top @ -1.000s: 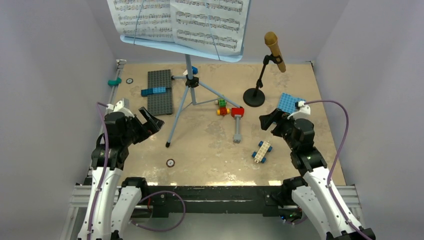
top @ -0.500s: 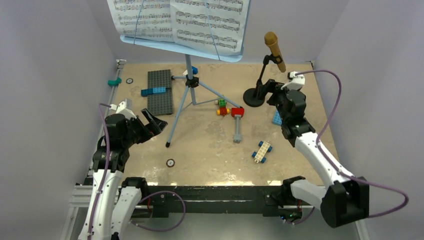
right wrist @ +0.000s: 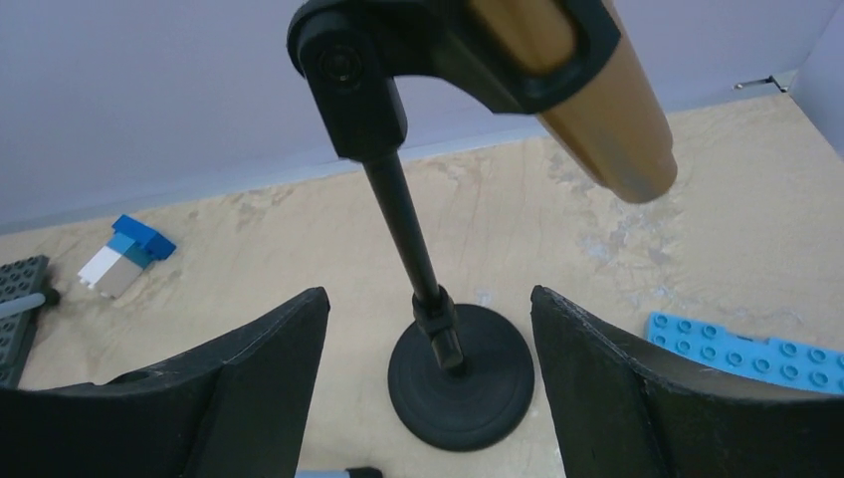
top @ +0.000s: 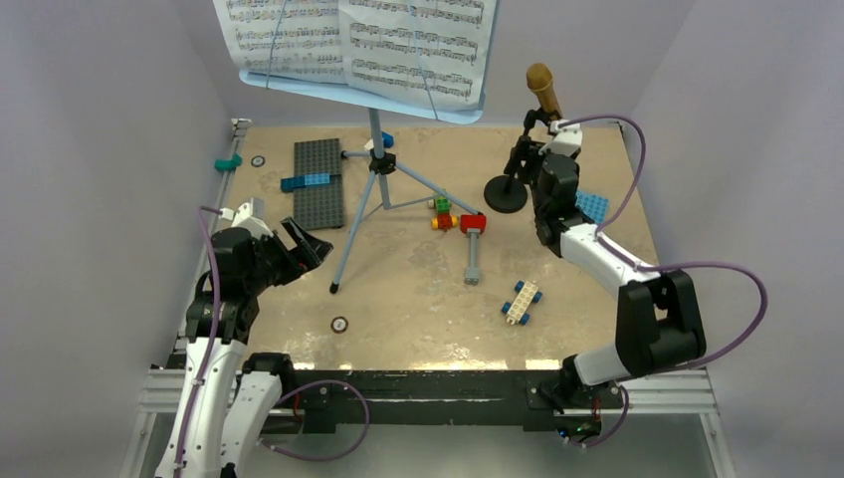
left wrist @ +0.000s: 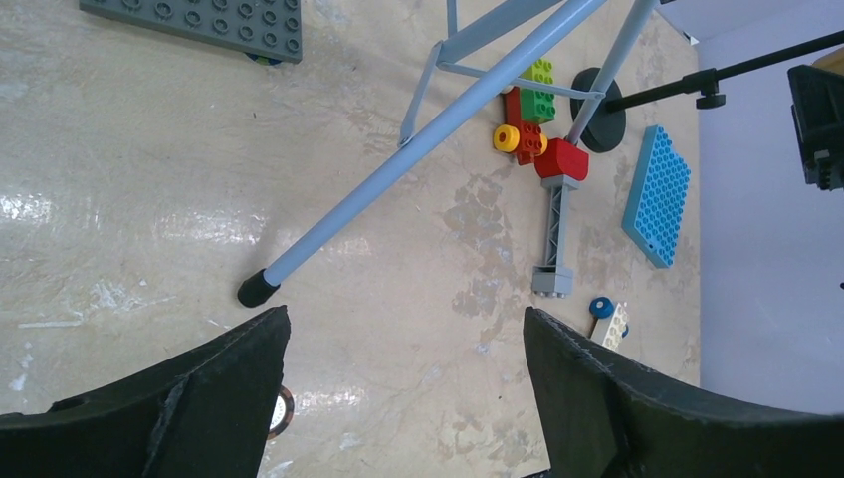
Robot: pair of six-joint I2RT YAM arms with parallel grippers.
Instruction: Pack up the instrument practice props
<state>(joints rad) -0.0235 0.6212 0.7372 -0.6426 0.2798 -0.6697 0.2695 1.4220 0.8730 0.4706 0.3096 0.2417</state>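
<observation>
The light-blue tripod music stand (top: 376,164) stands at the back centre with white sheet-music pages (top: 358,40) on its desk. The gold-brown toy microphone (top: 542,88) sits clipped on the small black mic stand (top: 506,194) at the back right. My right gripper (top: 527,159) is open, level with the stand's pole. In the right wrist view the pole (right wrist: 408,229) and round base (right wrist: 463,383) show between the spread jaws of the gripper (right wrist: 428,329), untouched, with the microphone (right wrist: 587,90) above. My left gripper (top: 309,244) is open and empty, beside the tripod's front leg (left wrist: 418,149).
A grey baseplate (top: 318,182) lies back left and a blue baseplate (top: 591,207) lies right of the mic stand. Red, green and yellow bricks (top: 453,217), a grey pillar (top: 473,257) and a wheeled white brick (top: 522,301) lie mid-table. Walls close in on three sides.
My right arm has reached forward from beside the blue baseplate to the mic stand, gripper open throughout. The left arm has barely moved.
</observation>
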